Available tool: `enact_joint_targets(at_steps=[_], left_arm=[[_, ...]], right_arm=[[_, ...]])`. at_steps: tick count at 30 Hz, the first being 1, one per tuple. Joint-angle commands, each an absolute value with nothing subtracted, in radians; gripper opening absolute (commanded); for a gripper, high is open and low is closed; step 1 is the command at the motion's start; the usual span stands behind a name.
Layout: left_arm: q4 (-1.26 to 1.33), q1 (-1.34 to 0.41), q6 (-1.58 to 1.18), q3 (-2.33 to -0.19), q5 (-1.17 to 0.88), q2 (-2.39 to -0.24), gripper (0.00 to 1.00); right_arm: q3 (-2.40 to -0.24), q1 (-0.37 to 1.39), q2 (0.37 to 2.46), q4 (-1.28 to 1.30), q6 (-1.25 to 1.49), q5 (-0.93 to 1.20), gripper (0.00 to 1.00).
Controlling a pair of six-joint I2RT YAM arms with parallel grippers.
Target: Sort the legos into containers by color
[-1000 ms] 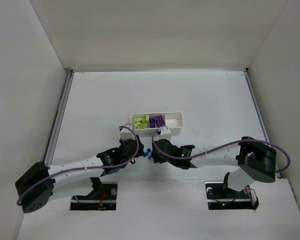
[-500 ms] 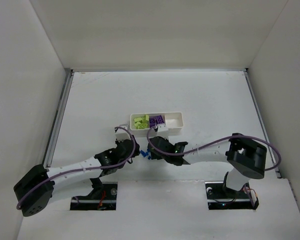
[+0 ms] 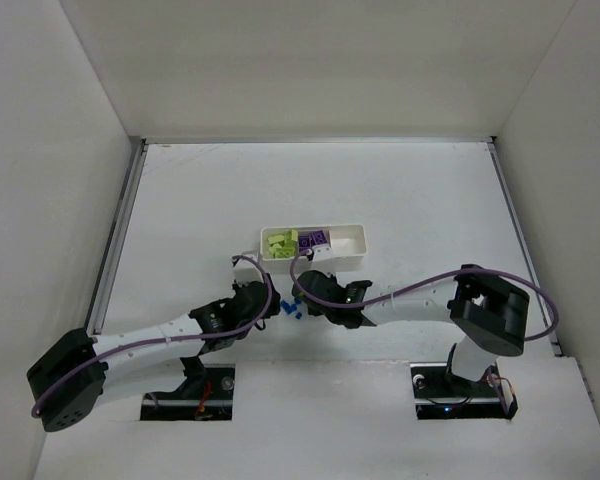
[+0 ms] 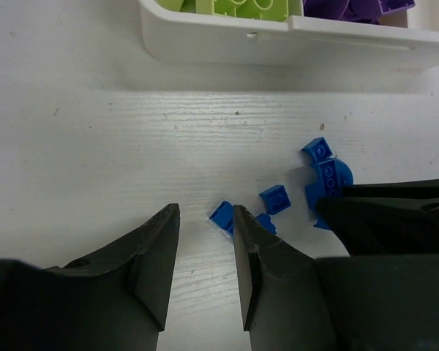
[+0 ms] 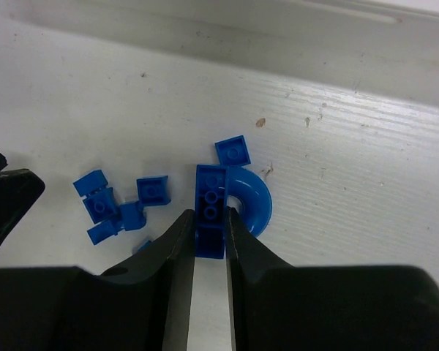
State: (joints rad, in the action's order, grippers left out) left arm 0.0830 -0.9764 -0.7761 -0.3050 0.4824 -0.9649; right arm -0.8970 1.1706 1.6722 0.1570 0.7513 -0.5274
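My right gripper (image 5: pixel 209 223) is clamped on the straight leg of a blue arch brick (image 5: pixel 250 196) down on the table (image 5: pixel 366 168). The leg runs lengthways between the fingers and the arch curls off to one side. The white tray (image 3: pixel 352 252) lies just ahead, and its one bare compartment, at the right end past the purple bricks (image 3: pixel 314 239), is on this arm's side. My left gripper (image 4: pixel 205 252) stands apart on nothing, the loose blue bricks (image 4: pixel 275 199) just off its right finger.
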Motion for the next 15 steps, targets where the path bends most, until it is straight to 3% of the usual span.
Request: enact_joint_targets(at_steps=[1,9,15], left_arm=[[0.058,-0.992,-0.776,-0.308,0.486,-0.951,0.33],[0.037,-1.074,-0.75,-0.347,0.515,-0.979,0.32],[0.037,-1.127,-0.741,-0.386,0.56,-1.046,0.32]], right_arm=[[-0.905,1.163,1.608,0.158,0.742,-0.557,0.23],[-0.864,1.157,1.45,0.158,0.735,-0.549,0.23],[-0.85,1.027,1.359,0.121,0.646,-0.542,0.23]])
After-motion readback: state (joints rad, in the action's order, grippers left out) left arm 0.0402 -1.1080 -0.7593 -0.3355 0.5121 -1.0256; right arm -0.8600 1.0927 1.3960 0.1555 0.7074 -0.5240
